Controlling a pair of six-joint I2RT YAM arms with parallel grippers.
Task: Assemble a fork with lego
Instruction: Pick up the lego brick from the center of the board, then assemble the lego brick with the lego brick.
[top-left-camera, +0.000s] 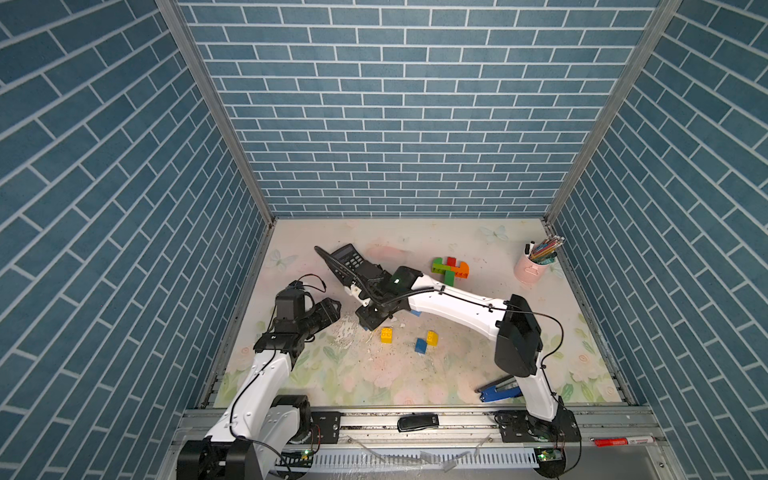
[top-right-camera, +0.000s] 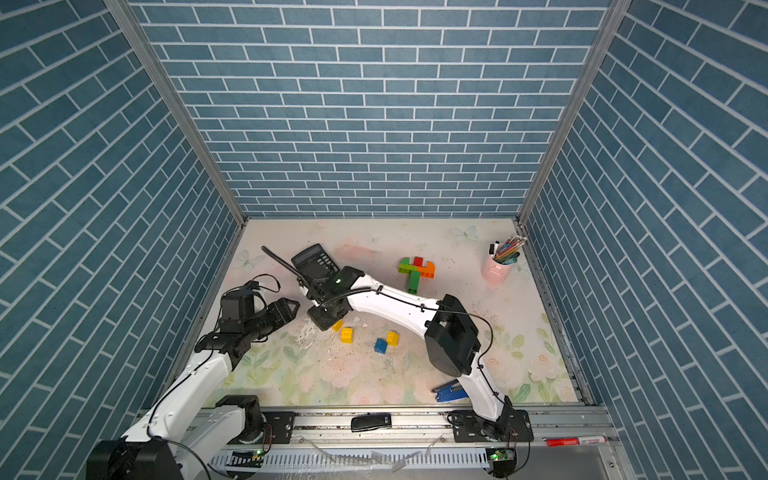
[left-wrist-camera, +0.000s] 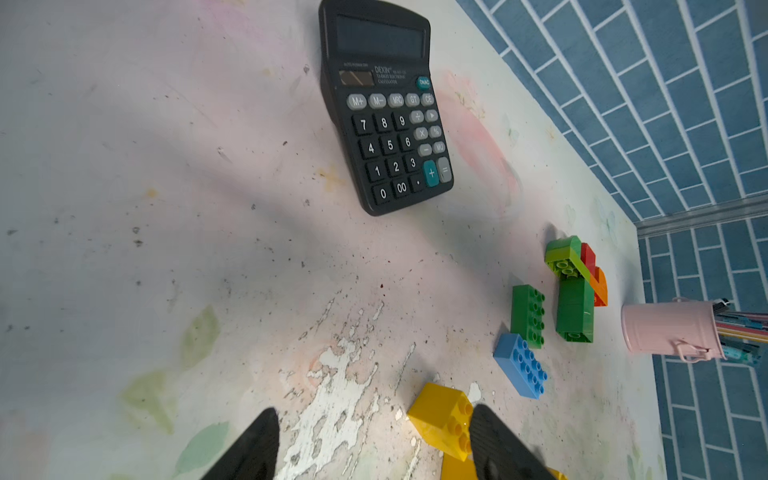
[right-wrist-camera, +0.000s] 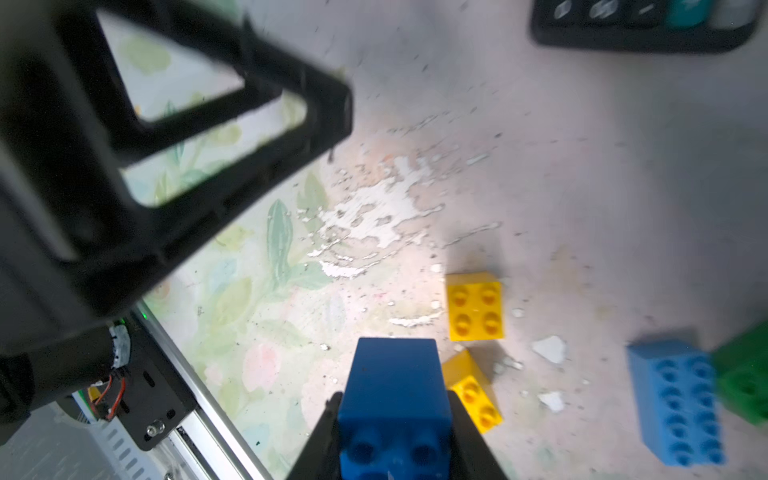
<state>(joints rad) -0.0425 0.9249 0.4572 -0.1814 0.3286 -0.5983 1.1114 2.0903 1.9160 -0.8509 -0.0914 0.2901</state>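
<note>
My right gripper (right-wrist-camera: 395, 419) is shut on a dark blue lego brick (right-wrist-camera: 395, 390), low over the mat left of centre (top-left-camera: 372, 320). Two yellow bricks (right-wrist-camera: 475, 306) (right-wrist-camera: 473, 390) lie just beside it, with a light blue oblong brick (right-wrist-camera: 677, 403) and a green one (right-wrist-camera: 744, 382) further off. My left gripper (top-left-camera: 332, 309) hangs open close by; in its wrist view a yellow brick (left-wrist-camera: 440, 419) lies on the mat right beside one finger (left-wrist-camera: 498, 444). A joined piece of lime, red, orange and green bricks (top-left-camera: 450, 270) lies at the back. Another yellow (top-left-camera: 432, 338) and a blue brick (top-left-camera: 421, 346) sit mid-mat.
A black calculator (top-left-camera: 353, 259) lies behind the right wrist, partly hidden. A pink cup of pens (top-left-camera: 530, 266) stands at the back right. A blue stapler (top-left-camera: 498, 388) lies by the right arm's base. Blue brick-pattern walls close three sides.
</note>
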